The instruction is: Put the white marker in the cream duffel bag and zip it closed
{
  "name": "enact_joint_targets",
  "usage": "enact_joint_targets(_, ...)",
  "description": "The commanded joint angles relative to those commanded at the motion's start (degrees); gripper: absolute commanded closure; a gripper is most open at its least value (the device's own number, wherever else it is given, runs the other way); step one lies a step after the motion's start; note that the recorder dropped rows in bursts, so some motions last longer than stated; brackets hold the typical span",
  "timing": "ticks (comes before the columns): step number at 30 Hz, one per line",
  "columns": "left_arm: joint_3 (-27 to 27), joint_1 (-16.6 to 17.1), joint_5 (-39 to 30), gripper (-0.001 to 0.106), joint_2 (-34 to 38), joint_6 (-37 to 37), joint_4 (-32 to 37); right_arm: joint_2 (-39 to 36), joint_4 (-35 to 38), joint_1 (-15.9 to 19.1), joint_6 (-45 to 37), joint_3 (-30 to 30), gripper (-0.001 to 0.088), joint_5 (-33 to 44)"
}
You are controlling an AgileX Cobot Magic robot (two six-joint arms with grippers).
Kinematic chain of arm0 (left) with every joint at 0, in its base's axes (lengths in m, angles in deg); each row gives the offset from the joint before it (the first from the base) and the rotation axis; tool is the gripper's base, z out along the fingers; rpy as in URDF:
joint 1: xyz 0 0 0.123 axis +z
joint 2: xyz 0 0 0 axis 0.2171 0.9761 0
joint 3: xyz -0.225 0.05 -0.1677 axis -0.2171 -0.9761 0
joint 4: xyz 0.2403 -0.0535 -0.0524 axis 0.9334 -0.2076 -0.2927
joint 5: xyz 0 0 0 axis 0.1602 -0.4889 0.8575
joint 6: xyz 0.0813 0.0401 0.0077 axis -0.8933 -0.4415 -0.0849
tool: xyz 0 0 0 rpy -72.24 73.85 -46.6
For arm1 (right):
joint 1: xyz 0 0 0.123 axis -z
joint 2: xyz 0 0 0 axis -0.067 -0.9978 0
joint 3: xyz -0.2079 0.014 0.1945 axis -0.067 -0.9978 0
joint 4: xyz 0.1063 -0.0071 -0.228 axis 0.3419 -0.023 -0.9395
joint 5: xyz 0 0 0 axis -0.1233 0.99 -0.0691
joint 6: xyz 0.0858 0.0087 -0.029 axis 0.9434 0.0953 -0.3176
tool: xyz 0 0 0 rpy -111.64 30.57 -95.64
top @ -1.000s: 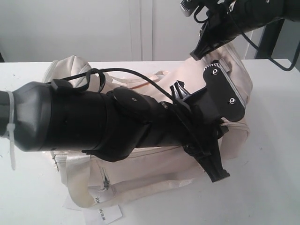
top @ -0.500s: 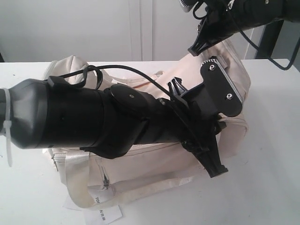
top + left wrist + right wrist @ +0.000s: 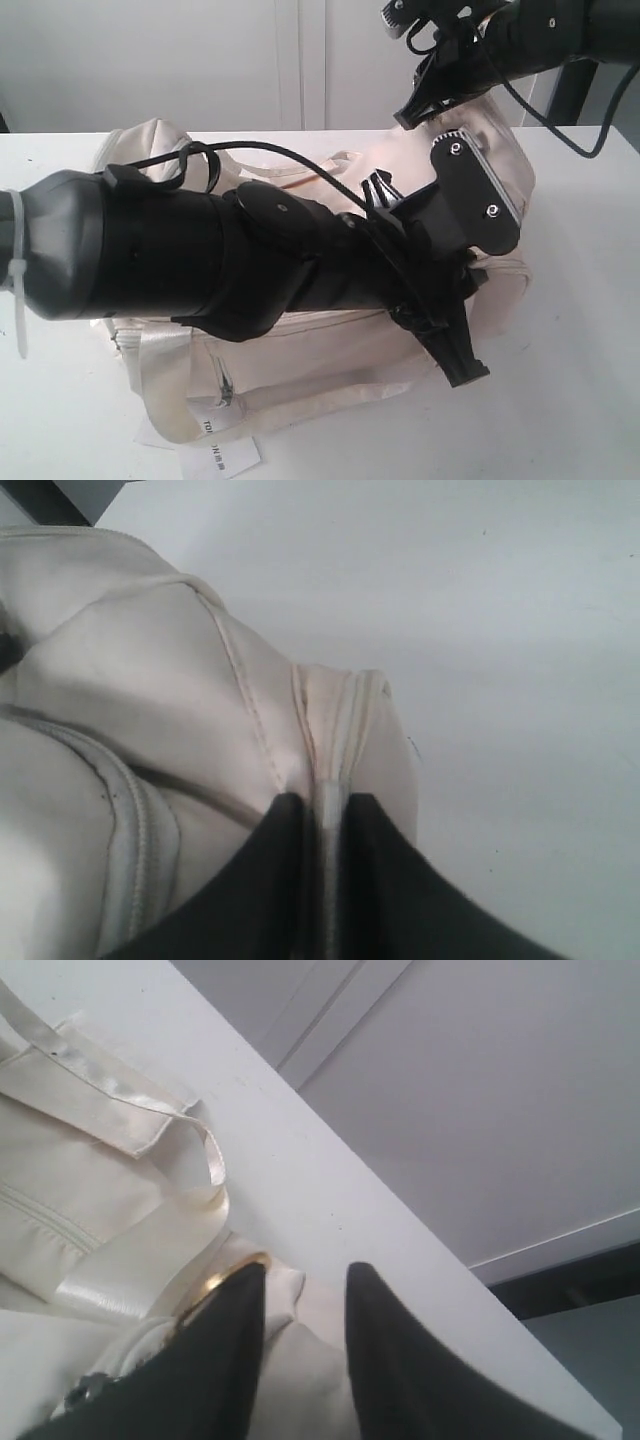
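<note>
The cream bag [image 3: 330, 350] lies on the white counter [image 3: 580, 330] about the middle of the scene, its long front side facing the near edge. Much of it is hidden behind the thick black left arm, which reaches across from the left. The left hand [image 3: 455, 360] points down at the bag's right end, on the near side. In the left wrist view the left hand [image 3: 325, 800] is closed tight, its two black fingers [image 3: 285, 850] pinching a raised seam of cream cloth between them, with a zip line [image 3: 135, 860] running along the bag beside it. The right hand [image 3: 410, 108] comes in from the far right and sits just above the bag's right end, where the cloth rises into a peak. In the right wrist view the right hand [image 3: 305, 1270] has its fingers parted, with a clear gap and cream cloth showing in that gap. I cannot tell whether they touch it. A small gold-coloured piece [image 3: 225, 1282] lies against one finger, and a shiny handle strap [image 3: 110, 1110] loops over the bag farther off. At the near left a wide strap [image 3: 165, 390] hangs down the bag's front, and a white paper tag [image 3: 225, 455] rests flat on the counter just below it.
</note>
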Motion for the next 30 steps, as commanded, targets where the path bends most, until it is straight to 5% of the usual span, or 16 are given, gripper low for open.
enact_joint_targets(6, 0.0, 0.0, 7.6, 0.039, -0.1, 1.8, -4.3, 2.0, 0.0, 0.0, 1.9, 0.0, 0.0207, 4.1)
enact_joint_targets(20, 0.0, 0.0, 3.6, 0.031, -4.3, 0.9, -16.0, 7.0, 0.0, 0.2, 12.4, 0.1, 0.0206, 16.1)
enact_joint_targets(28, 0.0, -1.9, 2.6, 0.031, -5.7, -0.4, -17.7, 7.1, 6.8, 8.2, 15.0, 5.5, 0.0211, 30.8)
enact_joint_targets(30, -0.2, -3.0, 2.8, 0.031, -5.7, -0.4, -17.7, 6.3, 9.1, 9.0, 12.0, 5.5, 0.0274, 34.5)
